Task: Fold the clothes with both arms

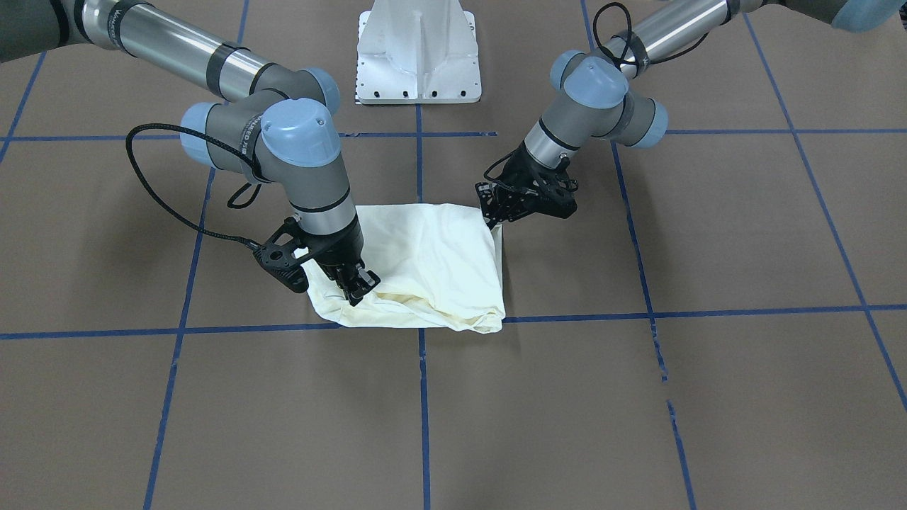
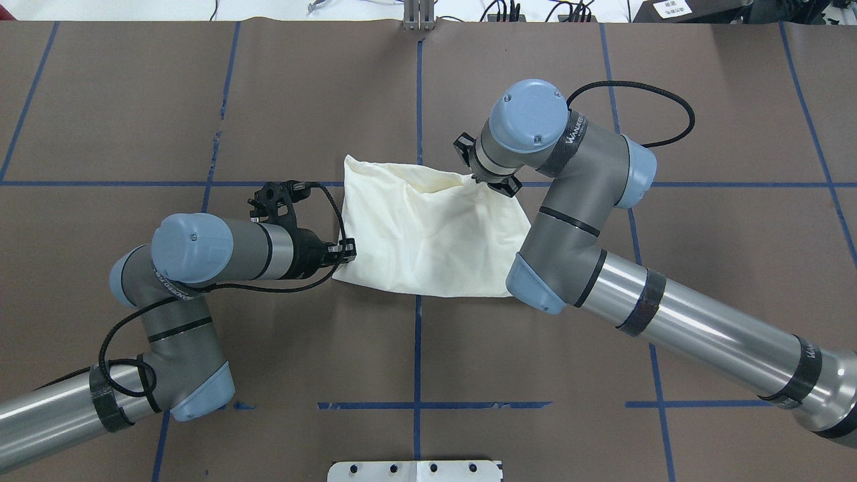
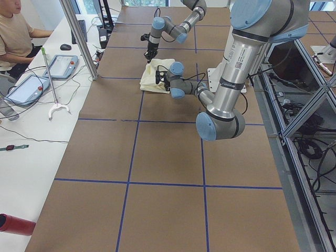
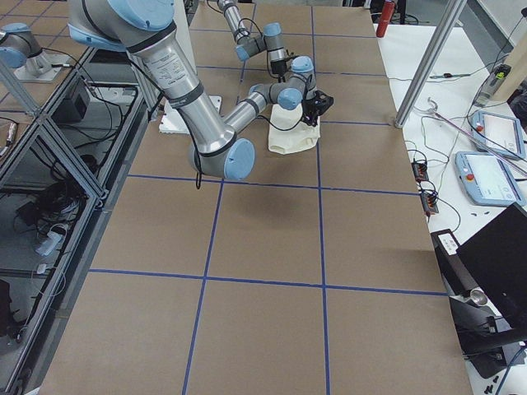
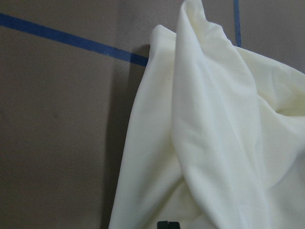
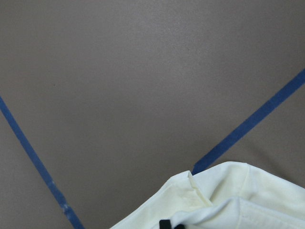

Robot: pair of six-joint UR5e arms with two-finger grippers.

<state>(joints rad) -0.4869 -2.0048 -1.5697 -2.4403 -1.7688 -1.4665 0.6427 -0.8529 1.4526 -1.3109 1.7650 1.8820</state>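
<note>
The cream shirt [image 1: 432,262] lies folded into a rough rectangle at the middle of the table, plain side up, with no print showing [image 2: 428,234]. My left gripper [image 2: 345,252] comes in low from the side and is shut on the shirt's near left corner [image 1: 494,217]. In the left wrist view the cloth [image 5: 214,133] rises in a lifted fold. My right gripper [image 1: 358,289] points down and is shut on the shirt's far right edge. Overhead, the right wrist [image 2: 492,167] hides its fingers. The hem [image 6: 238,200] shows in the right wrist view.
Brown table cover with a blue tape grid [image 1: 421,397]. The white pedestal base [image 1: 418,57] stands at the robot's side of the table. A person [image 3: 13,31] sits at a side bench with tablets [image 3: 64,65] and a red cylinder [image 3: 16,224].
</note>
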